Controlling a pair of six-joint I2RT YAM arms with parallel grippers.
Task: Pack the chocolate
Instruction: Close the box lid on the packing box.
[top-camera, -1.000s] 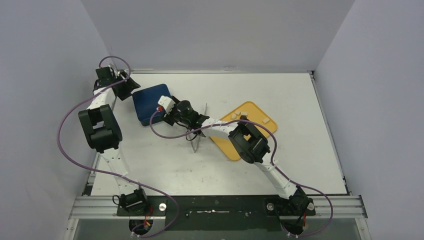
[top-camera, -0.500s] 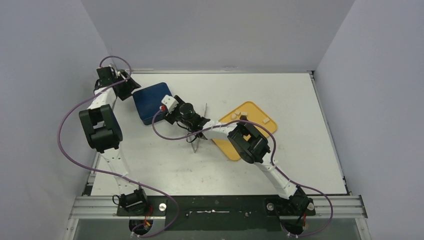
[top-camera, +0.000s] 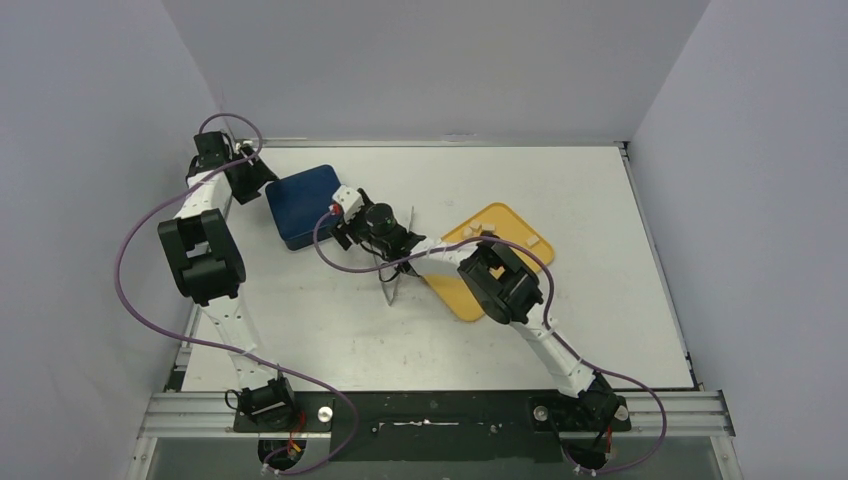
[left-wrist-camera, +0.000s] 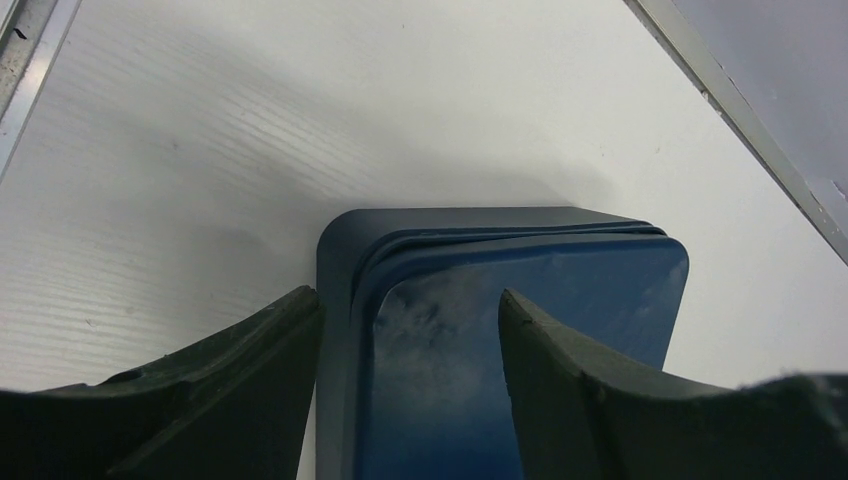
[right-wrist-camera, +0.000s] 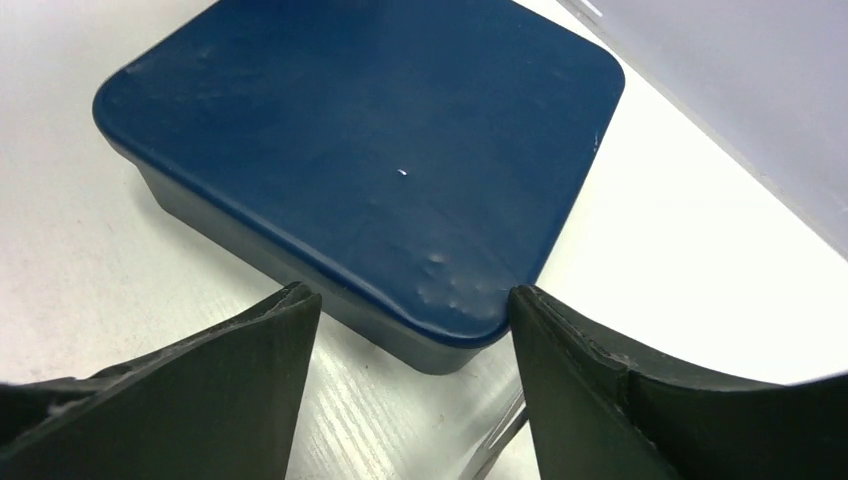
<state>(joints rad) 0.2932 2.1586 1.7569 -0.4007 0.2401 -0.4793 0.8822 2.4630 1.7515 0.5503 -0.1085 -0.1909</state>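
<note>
We record: left arm (top-camera: 200, 255) reaching far along the left side | left gripper (left-wrist-camera: 410, 300) angled down, jaws apart | right arm (top-camera: 500, 285) bent, reaching across leftward | right gripper (right-wrist-camera: 405, 300) nearly level, jaws apart

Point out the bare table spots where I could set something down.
Free: the wide strip of table between the tongs and the near edge; the far right corner beyond the tray; the far middle between box and tray. Crowded: centre-left, where the left gripper and right gripper flank the box, tongs alongside.
</note>
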